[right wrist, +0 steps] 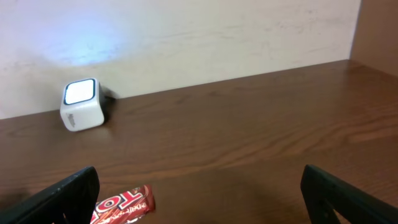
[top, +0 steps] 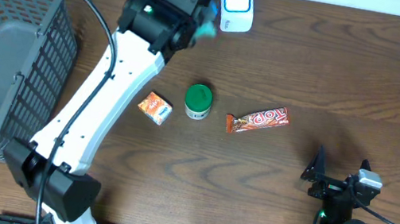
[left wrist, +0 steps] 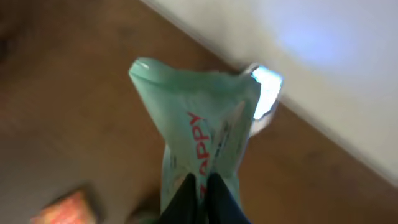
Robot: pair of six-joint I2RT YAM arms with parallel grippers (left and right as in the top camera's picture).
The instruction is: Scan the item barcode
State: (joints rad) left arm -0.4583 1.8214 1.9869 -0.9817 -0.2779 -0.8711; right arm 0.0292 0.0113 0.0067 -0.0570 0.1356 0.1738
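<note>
**Green packet held up by the scanner**

Nearest me, my right gripper [right wrist: 199, 179] sits low over the brown wooden table [top: 366, 82] at the front right, its black fingers spread wide with nothing between them. Further out, mid-table, lie a red-wrapped candy bar [top: 257, 121], a small white jar with a green lid [top: 198, 101] and a little orange box [top: 155, 108], each apart from the others. A grey plastic mesh basket [top: 41, 47] stands off to my left. Beyond these, my left gripper [left wrist: 200, 186] is clamped tight on the bottom edge of a pale green plastic packet with red lettering [left wrist: 199, 118]. The packet stands upright above the fingers, just beside the white cube scanner with its glowing face [top: 237, 5] at the far edge by the wall.
</note>
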